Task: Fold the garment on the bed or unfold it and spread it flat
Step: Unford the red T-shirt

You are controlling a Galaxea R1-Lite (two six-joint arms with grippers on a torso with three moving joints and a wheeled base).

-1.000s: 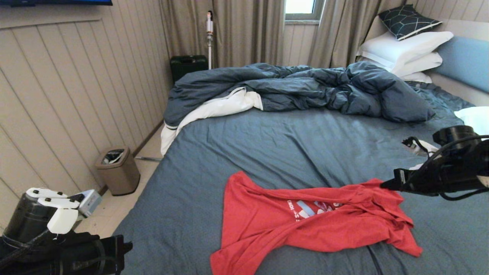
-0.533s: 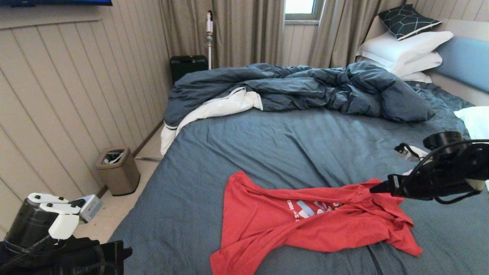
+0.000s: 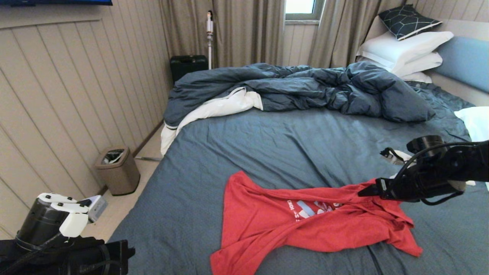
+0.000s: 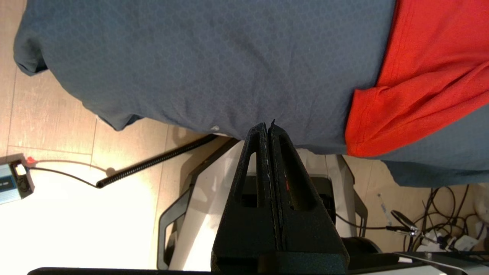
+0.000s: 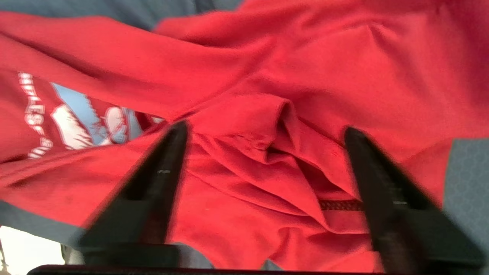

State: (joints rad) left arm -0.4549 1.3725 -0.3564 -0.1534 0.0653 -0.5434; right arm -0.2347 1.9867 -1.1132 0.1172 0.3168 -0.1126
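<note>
The red T-shirt [image 3: 305,225] lies crumpled on the slate-blue sheet of the bed [image 3: 275,152], its white and light-blue chest graphic [image 3: 309,208] partly folded under. My right gripper [image 3: 363,191] hovers open over the shirt's bunched far right part; in the right wrist view it [image 5: 263,130] has rumpled red folds [image 5: 267,160] showing between its spread fingers, which touch nothing. My left gripper [image 4: 267,128] is shut and empty, parked low beside the bed's near left edge, apart from the shirt's hem [image 4: 382,126].
A rumpled dark blue duvet [image 3: 298,89] with white lining lies across the far half of the bed. White pillows [image 3: 405,53] are stacked by the headboard [image 3: 464,61]. A bin [image 3: 118,170] stands on the floor left of the bed. Cables [image 4: 439,229] lie on the floor below.
My right arm has moved left and slightly down, bringing its open gripper from beside the shirt's right edge to above its bunched part. The left arm shifted slightly; the shirt has not moved.
</note>
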